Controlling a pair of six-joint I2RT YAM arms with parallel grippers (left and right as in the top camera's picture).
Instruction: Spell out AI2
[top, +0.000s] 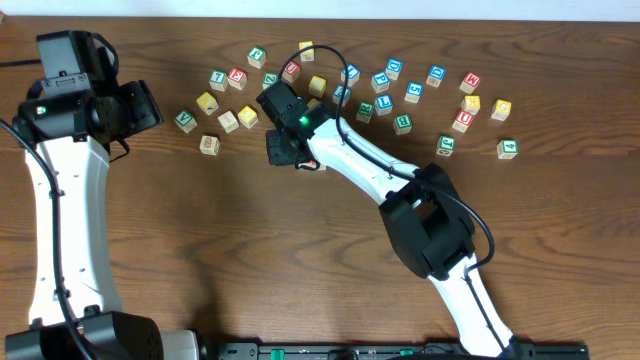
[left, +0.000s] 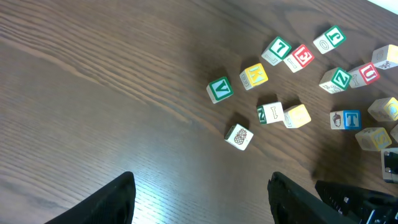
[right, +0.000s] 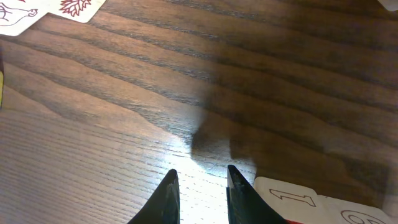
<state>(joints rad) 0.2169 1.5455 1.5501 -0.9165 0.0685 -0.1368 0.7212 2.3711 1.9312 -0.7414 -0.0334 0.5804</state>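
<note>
My right gripper (right: 200, 171) hangs low over bare wood, its jaws a narrow gap apart with only table showing between them. Against the outer side of its right finger lies a pale cube face with an outlined "1" (right: 292, 196). In the overhead view this gripper (top: 280, 152) sits just below the scatter of alphabet cubes (top: 330, 85). Some cube letters there are small but readable, while the gripper partly hides the cube at its fingers. My left gripper (left: 202, 177) is open and empty, back at the far left (top: 150, 105).
Loose cubes lie ahead of the left gripper: a green V (left: 219, 89), a yellow one (left: 254, 75), a pineapple picture (left: 239, 136), a red E (left: 302, 56) and a blue T (left: 351, 119). More cubes run to the right (top: 470, 105). The right arm (top: 400, 185) crosses the middle.
</note>
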